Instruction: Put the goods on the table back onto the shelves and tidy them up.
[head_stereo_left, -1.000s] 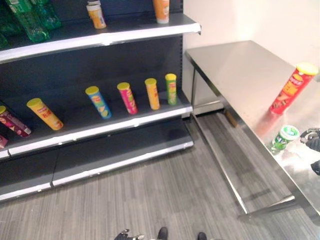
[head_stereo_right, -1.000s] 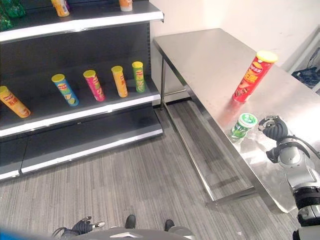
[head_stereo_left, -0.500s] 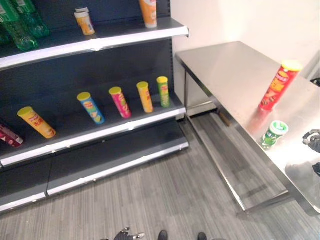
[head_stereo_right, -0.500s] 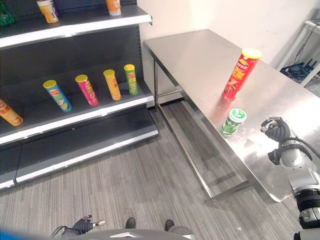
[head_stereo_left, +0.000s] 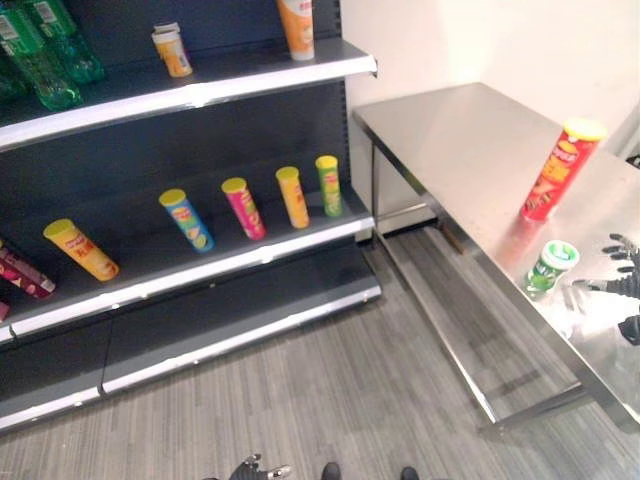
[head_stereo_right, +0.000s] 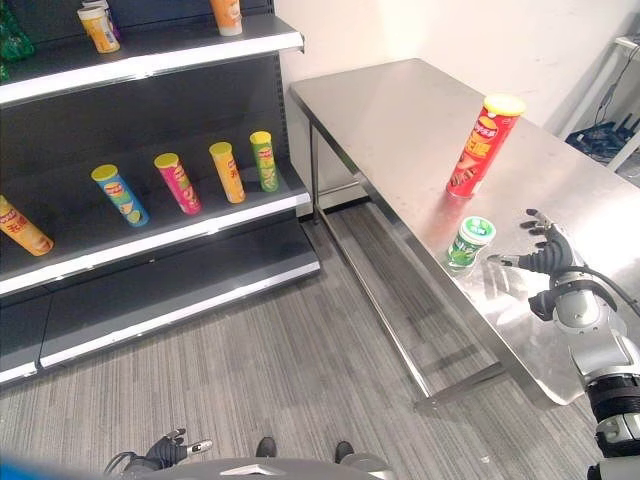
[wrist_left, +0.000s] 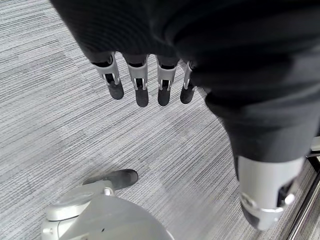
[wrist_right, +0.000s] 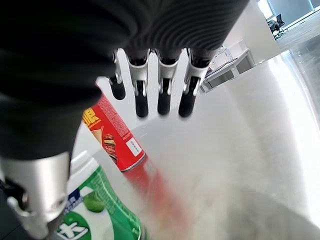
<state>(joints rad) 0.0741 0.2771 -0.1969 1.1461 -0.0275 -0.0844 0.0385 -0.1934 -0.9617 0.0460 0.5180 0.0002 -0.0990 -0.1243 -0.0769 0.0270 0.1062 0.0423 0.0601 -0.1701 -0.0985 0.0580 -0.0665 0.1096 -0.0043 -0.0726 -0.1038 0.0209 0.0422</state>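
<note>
A steel counter (head_stereo_right: 420, 120) stands against the wall, just right of a dark set of shelves (head_stereo_right: 150, 255). Two goods wait on it. A tall red can (head_stereo_right: 483, 146) with a yellow lid stands upright toward the back of the counter. A short green can (head_stereo_right: 469, 243) with a white lid stands in front of the red can, close to the counter's near edge and apart from it.

The right hand (head_stereo_right: 541, 254) hovers over the counter just to the right of the green can, fingers spread and straight, holding nothing. In the right wrist view those fingers (wrist_right: 160, 95) reach out nearly level, with the green can (wrist_right: 95, 210) near the thumb and the red can (wrist_right: 111, 138) beyond it.

The left hand (wrist_left: 150, 85) hangs low over the grey floor (head_stereo_right: 260, 360), well away from the counter, with its fingers relaxed and empty.

On the middle shelf left of the counter stand a row of leaning cans: green (head_stereo_right: 264, 160) nearest the counter, then orange (head_stereo_right: 226, 171), pink (head_stereo_right: 176, 182), blue (head_stereo_right: 119, 194) and yellow (head_stereo_right: 20, 227). The top shelf holds an orange bottle (head_stereo_right: 226, 15), a small tub (head_stereo_right: 99, 27) and green bottles (head_stereo_left: 45, 50).
</note>
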